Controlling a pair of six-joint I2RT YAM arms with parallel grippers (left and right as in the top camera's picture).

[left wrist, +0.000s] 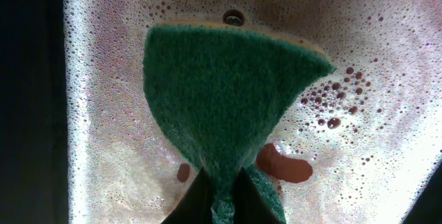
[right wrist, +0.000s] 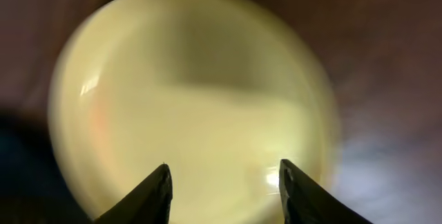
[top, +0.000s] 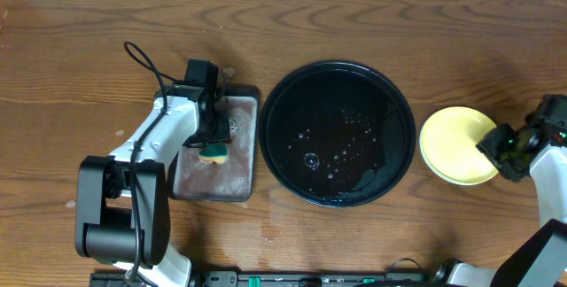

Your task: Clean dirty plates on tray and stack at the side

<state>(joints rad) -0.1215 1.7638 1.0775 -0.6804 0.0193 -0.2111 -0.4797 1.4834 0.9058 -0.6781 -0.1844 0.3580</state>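
Note:
The round black tray (top: 282, 101) sits mid-table, wet with droplets and holding no plates. A pale yellow plate (top: 454, 145) lies on the table to its right; it fills the right wrist view (right wrist: 186, 99). Whether other plates lie under it I cannot tell; no mint-blue plate shows. My right gripper (top: 498, 151) is open and empty at the plate's right rim, its fingers (right wrist: 224, 175) over the plate. My left gripper (top: 215, 142) is shut on a green sponge (left wrist: 228, 92) over the soapy grey tray (top: 239, 185).
The rectangular grey tray (left wrist: 373, 58) left of the black tray holds foamy, reddish-tinted water. A black cable (top: 146, 64) loops from the left arm. The arm bases stand at the table's front edge.

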